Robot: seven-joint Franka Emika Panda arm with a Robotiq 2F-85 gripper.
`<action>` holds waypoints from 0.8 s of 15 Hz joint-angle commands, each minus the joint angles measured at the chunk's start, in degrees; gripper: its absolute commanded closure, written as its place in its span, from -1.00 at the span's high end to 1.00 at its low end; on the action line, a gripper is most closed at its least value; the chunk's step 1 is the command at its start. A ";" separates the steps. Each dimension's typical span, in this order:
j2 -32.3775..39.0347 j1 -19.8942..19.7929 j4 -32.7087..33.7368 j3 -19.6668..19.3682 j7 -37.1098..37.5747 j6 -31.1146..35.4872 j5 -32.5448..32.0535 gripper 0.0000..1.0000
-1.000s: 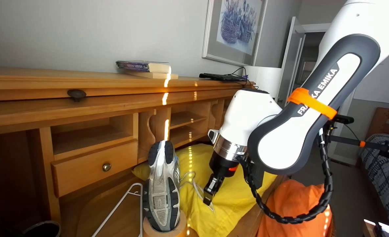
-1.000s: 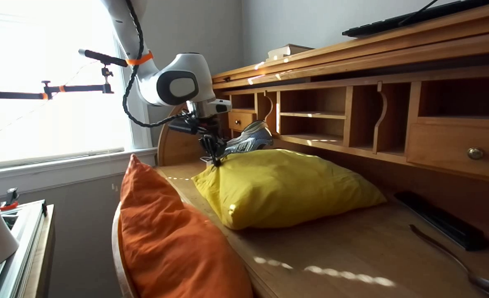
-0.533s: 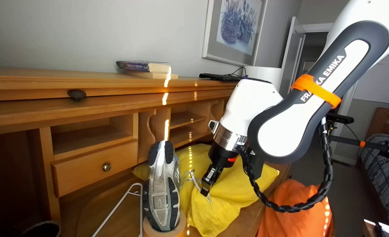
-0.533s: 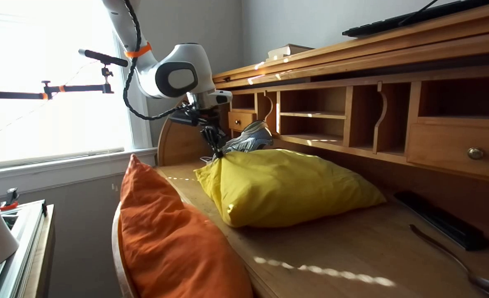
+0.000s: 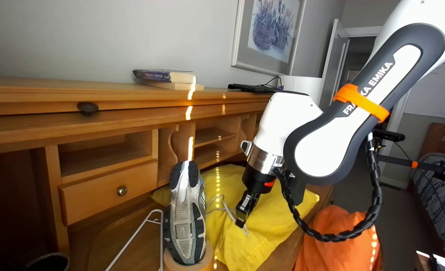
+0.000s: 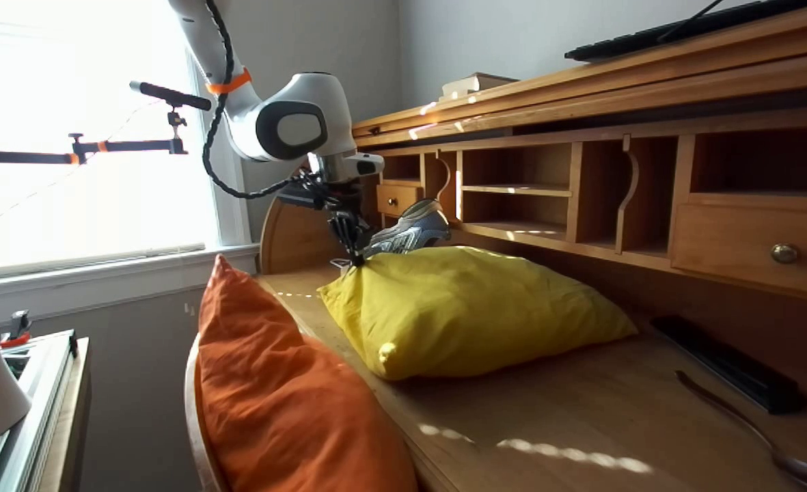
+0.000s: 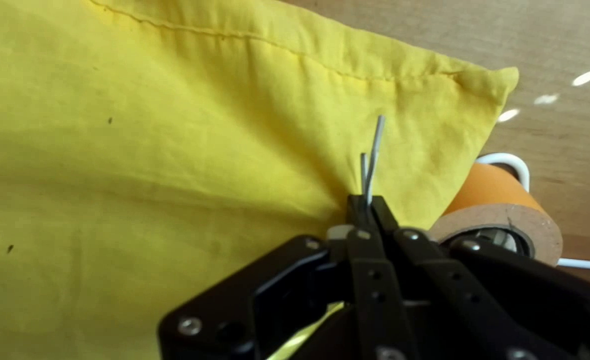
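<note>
Grey laces are what I have pinched in my clenched gripper: in the wrist view two thin ends stand out past the black fingertips, one longer and leaning slightly right, the other short and straight, the pair meeting at the grip. They look stiff and smooth, almost like wire against the yellow cloth. In an exterior view I can follow the laces, paler there, as slack curves running from the side of the shoe to my gripper, with a tail showing just beyond it.

The shoe turns its sole to that same view: beige-grey tread, dark blocks along the edges, a bright bar of sunlight across the upper end. From across the desk I get its blue-grey upper instead, with the collar raised. It stands tilted, heel up, its lower end overlapping an orange tape roll; exactly how it rests there I cannot tell.

My gripper is at the near corner of the yellow cushion, which lies on the desk beside the shoe. Creases in the cloth gather toward the fingertips, and I cannot tell whether a fold is caught along with the laces. A white hanger lies next to the shoe, and an orange cushion sits just off the desk's edge.
</note>
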 commanded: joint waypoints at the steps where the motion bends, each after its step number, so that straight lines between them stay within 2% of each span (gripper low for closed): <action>1: -0.97 -0.36 -0.72 0.37 -1.48 -2.50 1.09 -0.98; 12: -6.08 -0.32 -1.70 1.00 -3.42 -2.37 3.22 -0.98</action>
